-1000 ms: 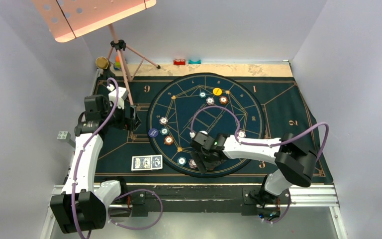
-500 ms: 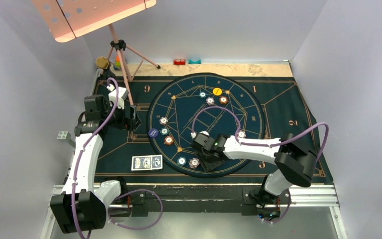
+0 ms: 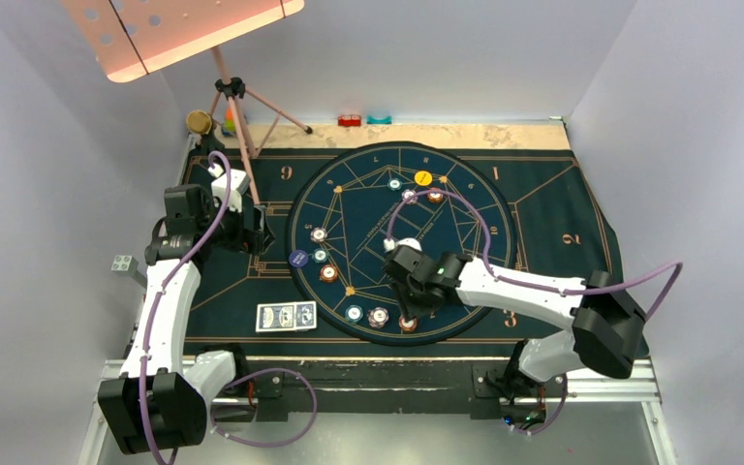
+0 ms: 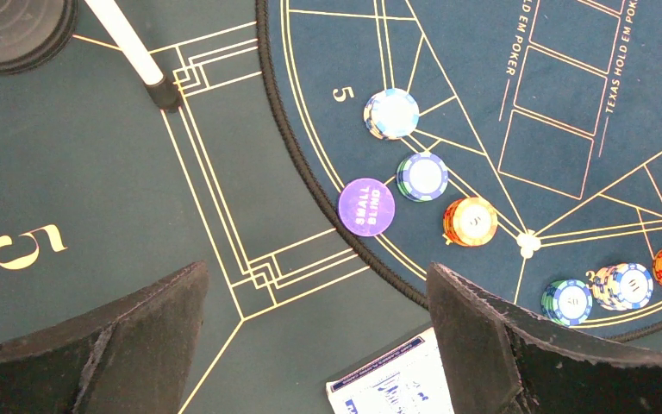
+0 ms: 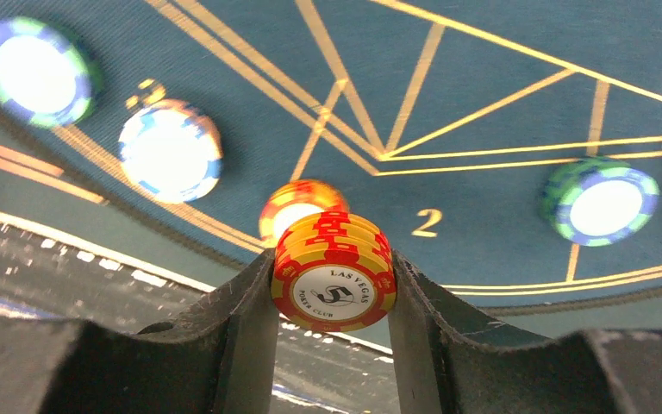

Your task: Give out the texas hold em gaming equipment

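The left tool (image 4: 315, 289) hung over the dark blue gold-lined felt mat (image 4: 78, 172), jaws spread wide and holding nothing; the round purple small-blind disc (image 4: 366, 205) lay just ahead of it. Further right, the right tool (image 5: 332, 263) was closed partway on a short stack of orange-and-yellow poker chips (image 5: 334, 293) (gripped by the rims, faces seemingly flat to the mat) over the circle's near edge; another stack of orange chips (image 5: 297, 203) lay just beyond. Setting the stack down there looked like the right arm's job, since it was far nearer.
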Robot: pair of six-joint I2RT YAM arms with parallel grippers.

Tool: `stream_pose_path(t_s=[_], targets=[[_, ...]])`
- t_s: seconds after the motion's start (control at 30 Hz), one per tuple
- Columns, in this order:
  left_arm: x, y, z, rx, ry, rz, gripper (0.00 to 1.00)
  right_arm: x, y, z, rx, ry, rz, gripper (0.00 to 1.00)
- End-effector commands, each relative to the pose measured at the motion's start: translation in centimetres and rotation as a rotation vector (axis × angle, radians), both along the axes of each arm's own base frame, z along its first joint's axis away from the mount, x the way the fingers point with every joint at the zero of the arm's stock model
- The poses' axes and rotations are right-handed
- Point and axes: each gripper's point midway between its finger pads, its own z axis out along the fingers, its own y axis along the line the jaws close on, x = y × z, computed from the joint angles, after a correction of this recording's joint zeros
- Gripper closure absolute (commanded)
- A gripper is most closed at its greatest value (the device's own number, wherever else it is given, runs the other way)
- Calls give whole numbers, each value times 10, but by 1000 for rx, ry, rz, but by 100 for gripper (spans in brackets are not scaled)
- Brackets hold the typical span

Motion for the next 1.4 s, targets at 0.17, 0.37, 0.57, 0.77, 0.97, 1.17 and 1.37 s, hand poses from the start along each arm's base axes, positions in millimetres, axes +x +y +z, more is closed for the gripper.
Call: stream_pose_path(t_s=[0.17,0.37,0.57,0.77,0.97,1.17,1.37], targets=[[2,0,7,-2,-37,-15,0,30,-84,-8,-73,-5,-388,74],[2,0,6,-1,-36,-17,0,20,-82,-16,-43,46,-456,72],[2,-1,6,-3,-32,-19,0,9,-85,-30,-40,85,-489,65],[1,-3,6,-7,-32,-37,0,9,-80,-35,-29,102,-488,34],[-11,-20,6,-31,-22,-176,0,16,-79,-20,-28,70,-484,24],[-51,-35,-22,114,42,-474,0,34,-71,35,41,-20,-439,24],[-95,-45,-55,292,52,-776,0,53,-54,85,120,-98,-371,22]])
